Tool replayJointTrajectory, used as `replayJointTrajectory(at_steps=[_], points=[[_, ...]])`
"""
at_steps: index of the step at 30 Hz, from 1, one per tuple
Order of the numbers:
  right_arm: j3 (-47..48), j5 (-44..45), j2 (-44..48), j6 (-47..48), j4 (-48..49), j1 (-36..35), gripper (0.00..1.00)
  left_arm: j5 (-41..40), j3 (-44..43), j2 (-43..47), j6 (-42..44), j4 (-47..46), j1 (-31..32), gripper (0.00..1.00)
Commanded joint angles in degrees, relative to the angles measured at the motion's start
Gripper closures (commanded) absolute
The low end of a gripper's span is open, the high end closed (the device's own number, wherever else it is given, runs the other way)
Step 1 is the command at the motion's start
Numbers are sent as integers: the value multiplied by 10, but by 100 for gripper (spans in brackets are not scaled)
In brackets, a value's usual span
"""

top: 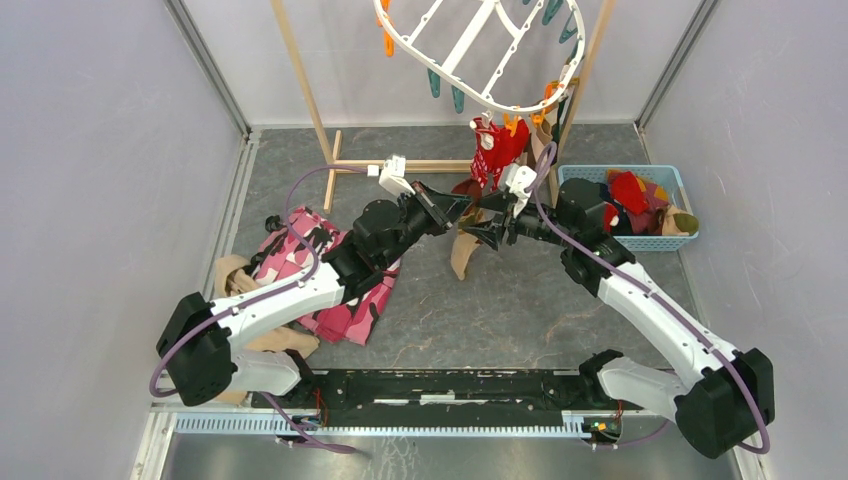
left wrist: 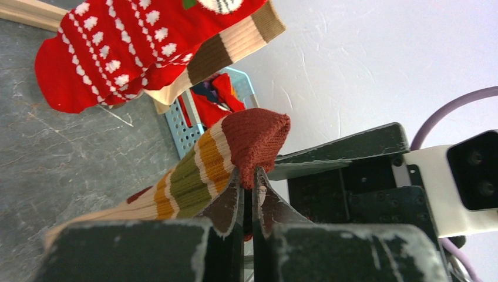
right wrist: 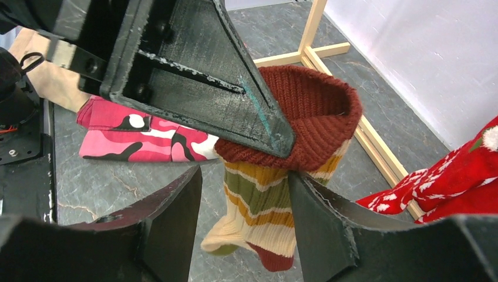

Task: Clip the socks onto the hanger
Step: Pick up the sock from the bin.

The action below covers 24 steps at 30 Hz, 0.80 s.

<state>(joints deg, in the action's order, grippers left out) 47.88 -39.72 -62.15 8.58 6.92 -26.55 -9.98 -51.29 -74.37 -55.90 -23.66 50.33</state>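
Left gripper (left wrist: 252,176): jaws closed flat on the maroon cuff of the striped sock (right wrist: 258,200), which hangs from that grip above the counter (top: 480,310), toe downward.

Right gripper (right wrist: 244,176): jaws apart, one finger on each side of the striped sock just below the cuff. Whether either finger touches the fabric cannot be told.

Hanger (top: 497,105): suspended tilted above and behind both grippers, on the wooden rack (top: 300,80). A red patterned sock (top: 495,150) is already clipped at its near rim and hangs directly behind the grippers, close to the held sock.

Surrounding items:
- Blue basket (top: 640,243), right of the rack's foot, holding further socks (top: 635,195).
- Pink camouflage cloth (top: 350,310), on the counter beneath the left arm.
- Tan cloth (top: 228,275), at the left edge, partly under the camouflage cloth.
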Motion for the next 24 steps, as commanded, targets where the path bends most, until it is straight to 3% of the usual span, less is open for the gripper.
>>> replayJointTrajectory(at_steps=[1, 9, 20, 21, 22, 24], points=[[-2, 48, -10, -12, 34, -11, 38, -18, -34, -1, -19, -20, 7, 98], [-13, 65, -19, -29, 77, -17, 39, 4, -35, -6, -42, -32, 10, 98], [-38, 40, -8, -25, 107, -17, 96, -7, -24, 13, -34, -30, 11, 95], [-38, 36, -7, -19, 105, -17, 99, -9, -22, 16, -29, -29, 10, 94], [-37, 35, -5, -14, 100, -18, 100, -13, -21, 19, -22, -26, 10, 77], [-34, 38, -1, -2, 92, -14, 100, -18, -27, 27, 4, -1, 9, 58]])
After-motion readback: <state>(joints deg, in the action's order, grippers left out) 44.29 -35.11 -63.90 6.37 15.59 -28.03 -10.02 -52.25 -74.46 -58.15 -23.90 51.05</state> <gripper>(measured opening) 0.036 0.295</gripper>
